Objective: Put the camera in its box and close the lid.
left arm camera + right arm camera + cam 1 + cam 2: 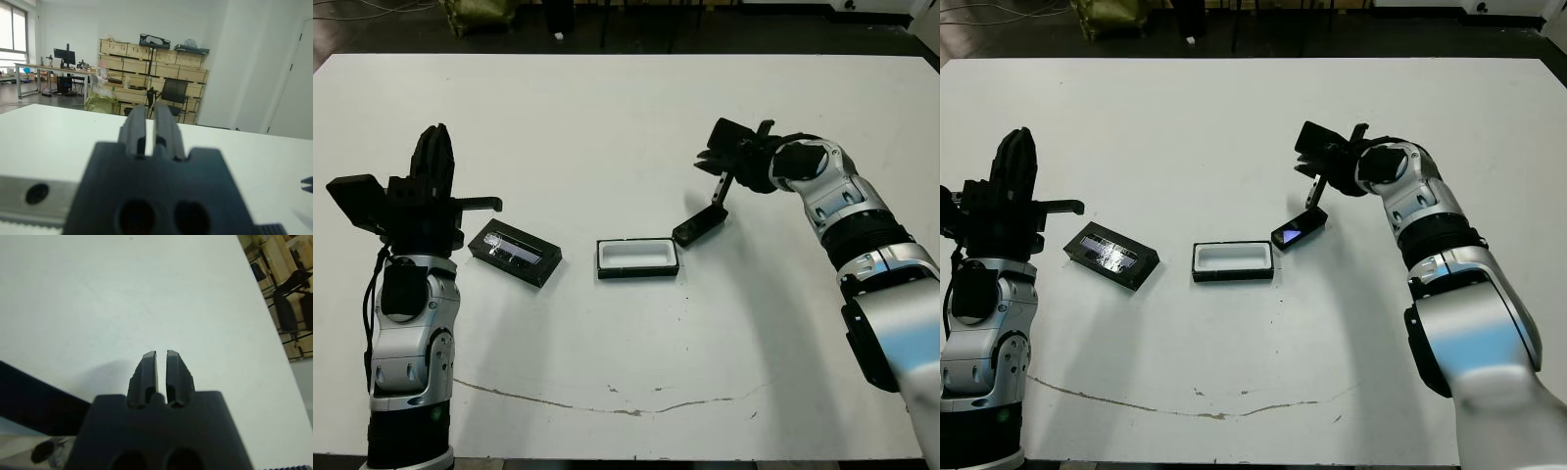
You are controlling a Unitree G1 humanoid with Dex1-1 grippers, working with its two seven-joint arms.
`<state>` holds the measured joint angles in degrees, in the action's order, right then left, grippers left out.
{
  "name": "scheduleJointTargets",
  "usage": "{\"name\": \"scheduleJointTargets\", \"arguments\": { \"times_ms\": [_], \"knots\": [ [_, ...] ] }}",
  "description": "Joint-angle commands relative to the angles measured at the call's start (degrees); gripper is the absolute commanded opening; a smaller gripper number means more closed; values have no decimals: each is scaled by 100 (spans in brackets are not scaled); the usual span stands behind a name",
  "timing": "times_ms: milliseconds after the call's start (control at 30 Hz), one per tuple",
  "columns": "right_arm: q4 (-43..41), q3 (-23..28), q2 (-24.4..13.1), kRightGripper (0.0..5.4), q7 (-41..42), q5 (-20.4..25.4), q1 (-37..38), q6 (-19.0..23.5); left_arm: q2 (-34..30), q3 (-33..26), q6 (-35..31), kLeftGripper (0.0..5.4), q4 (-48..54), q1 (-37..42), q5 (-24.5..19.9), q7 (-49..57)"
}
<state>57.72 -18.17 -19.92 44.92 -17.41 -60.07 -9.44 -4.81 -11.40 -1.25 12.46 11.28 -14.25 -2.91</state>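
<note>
left gripper [433, 157] raised, fingers together, empty; lid [514, 253] just below-right | box [637, 258] open, between grippers | camera [698, 224] tilted beside box, below right gripper [718, 195], fingers together, contact unclear | risk: camera toppling outside box if nudged

On the table [626, 108], the box [637, 258] lies between the lid [514, 253] on its left and the camera [699, 226] just right.

One camera [1297, 231], one box [1232, 261] and one lid [1110, 256] are counted on the counter [1234, 117]. Two grippers are seen: left [433, 157] and right [717, 157].
</note>
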Motion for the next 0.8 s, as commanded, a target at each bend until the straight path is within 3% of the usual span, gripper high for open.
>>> {"name": "scheduleJointTargets", "arguments": {
  "times_ms": [33,200,567,800],
  "knots": [
    [-108,-37,-89,0,221,-7,173,166,-5,1,-91,2,-52,-115,28,25],
    [-197,-114,-146,0,444,-56,240,315,10,-2,-87,2,-55,-120,34,34],
    [-367,-241,-306,0,513,-129,579,47,19,-8,-130,2,-17,-118,40,65],
    [-630,-256,-404,0,568,-154,779,367,29,-29,-145,2,-14,-115,3,78]
  ]
}}
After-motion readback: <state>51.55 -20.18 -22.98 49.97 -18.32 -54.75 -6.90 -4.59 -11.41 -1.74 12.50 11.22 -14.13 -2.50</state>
